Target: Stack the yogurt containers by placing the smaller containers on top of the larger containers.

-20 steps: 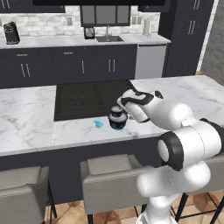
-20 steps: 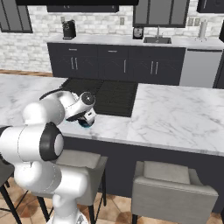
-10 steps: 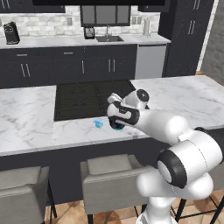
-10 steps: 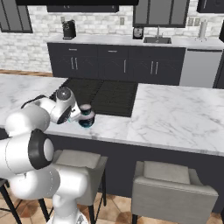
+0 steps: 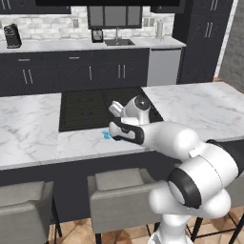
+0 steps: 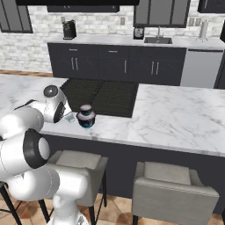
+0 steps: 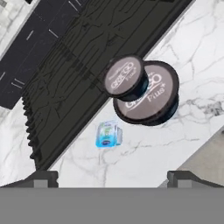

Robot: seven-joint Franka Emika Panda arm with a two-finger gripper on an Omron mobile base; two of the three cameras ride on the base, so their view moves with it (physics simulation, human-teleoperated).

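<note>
The lesser dark cup [image 7: 125, 78] sits atop the widest dark cup [image 7: 151, 99], offset toward the black cooktop [image 7: 65, 57], on the marble counter [image 7: 144, 153]. The tiny light-blue cup [image 7: 108, 134] stands apart beside them. The pincer [image 7: 111, 176] hovers above, fingers spread, holding nothing.

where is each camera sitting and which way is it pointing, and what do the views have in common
Left base view: behind the arm's left, facing forward and down over the island counter; the arm rises lower right.
Right base view: behind its right, same counter; the arm rises lower left.
Hand view: on the hand, looking down between the open tool.
Right base and hand views share the stacked dark cups; left base and hand views the light-blue cup.
</note>
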